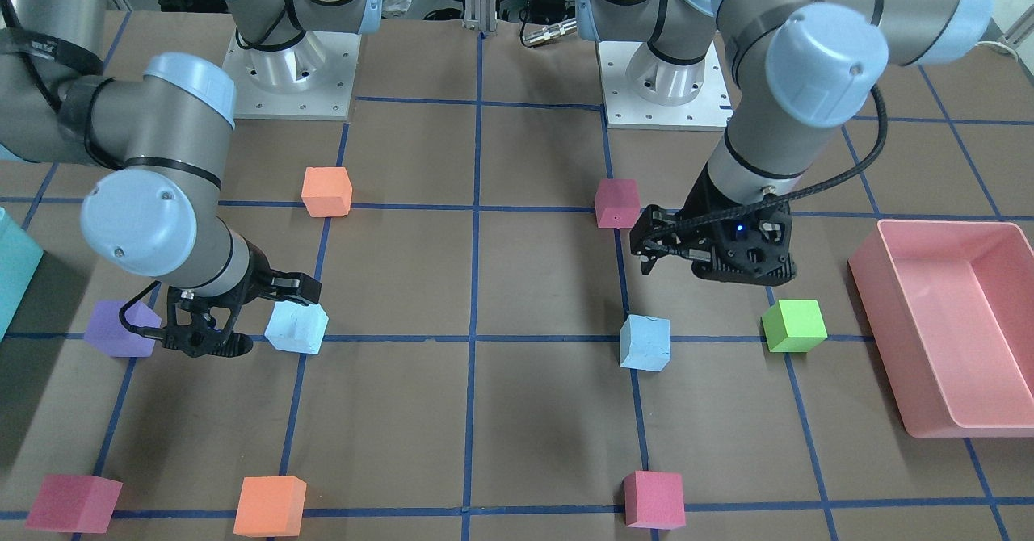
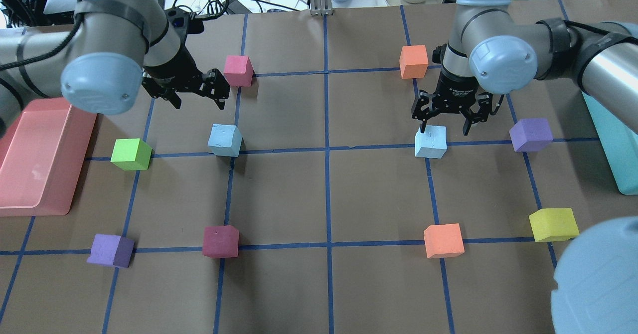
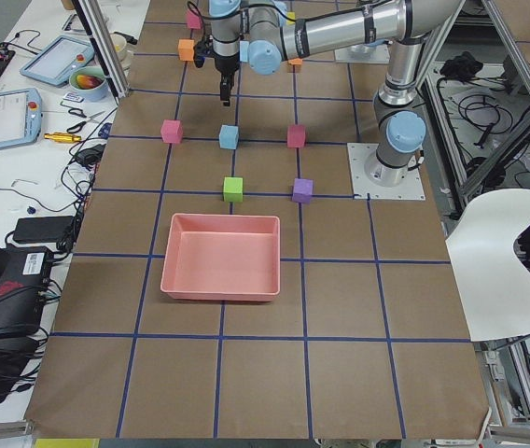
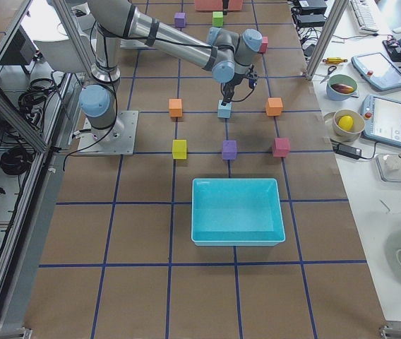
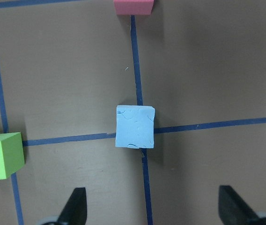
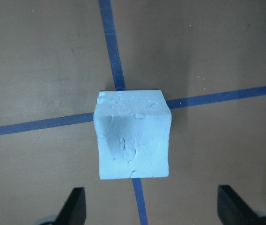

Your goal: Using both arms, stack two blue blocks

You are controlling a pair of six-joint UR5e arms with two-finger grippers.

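Two pale blue blocks lie apart on the table. One blue block (image 2: 225,140) lies on the left half; my left gripper (image 2: 199,102) hangs open and empty above and just beyond it. In the left wrist view this block (image 5: 135,126) lies ahead of the open fingertips (image 5: 74,206). The other blue block (image 2: 430,142) lies on the right half; my right gripper (image 2: 445,128) is open, low over its far side, not holding it. In the right wrist view that block (image 6: 133,140) sits large between and ahead of the fingertips (image 6: 231,206).
A pink tray (image 2: 40,159) lies at the left edge and a teal container (image 2: 613,139) at the right edge. A green cube (image 2: 130,154), a maroon cube (image 2: 238,70), an orange cube (image 2: 413,61) and a purple cube (image 2: 531,134) lie near the grippers.
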